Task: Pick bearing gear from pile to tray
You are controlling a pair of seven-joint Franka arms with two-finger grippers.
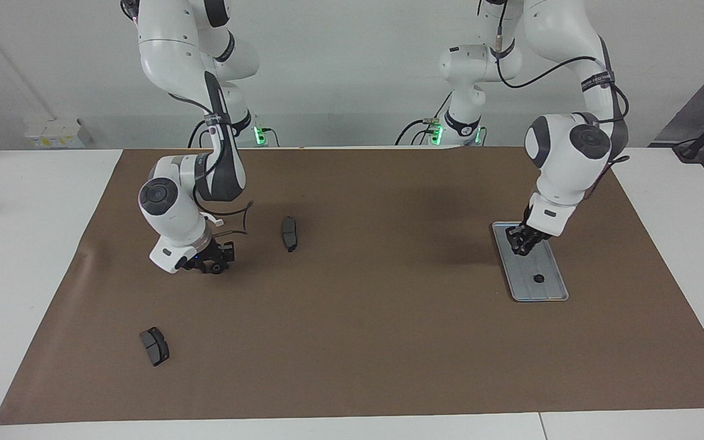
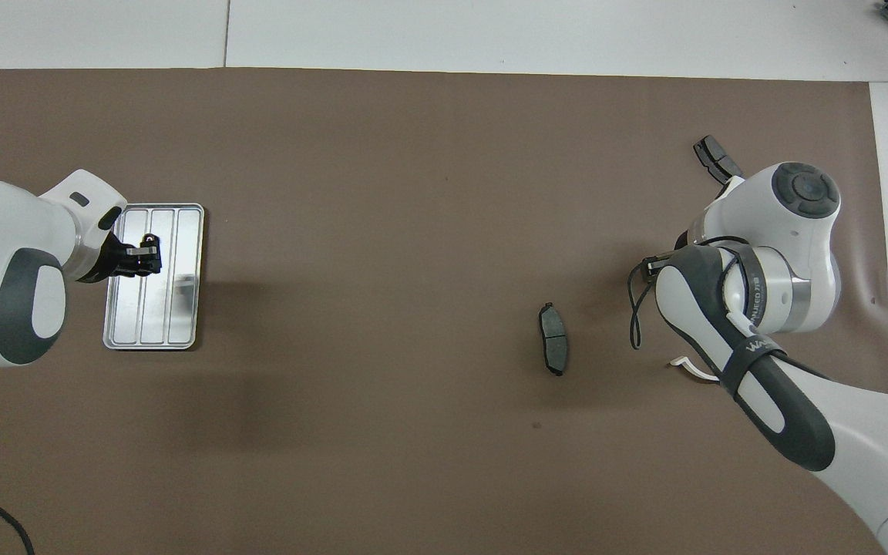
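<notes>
The silver ridged tray (image 1: 547, 287) lies toward the left arm's end of the mat, with one tiny black gear (image 1: 538, 278) in it. My left gripper (image 1: 522, 242) hangs just over the tray's end nearer the robots, its fingers close together on a tiny dark part. It also shows in the overhead view (image 2: 149, 257) over the tray (image 2: 182, 308). My right gripper (image 1: 212, 266) is low at the mat at the pile, toward the right arm's end. In the overhead view it is hidden under its own arm. A bit of the white bracket (image 2: 688, 368) shows beside that arm.
One dark brake pad (image 1: 289, 233) lies beside the right gripper, toward the table's middle. Another brake pad (image 1: 154, 346) lies farther from the robots. Brown paper (image 1: 352, 342) covers the table.
</notes>
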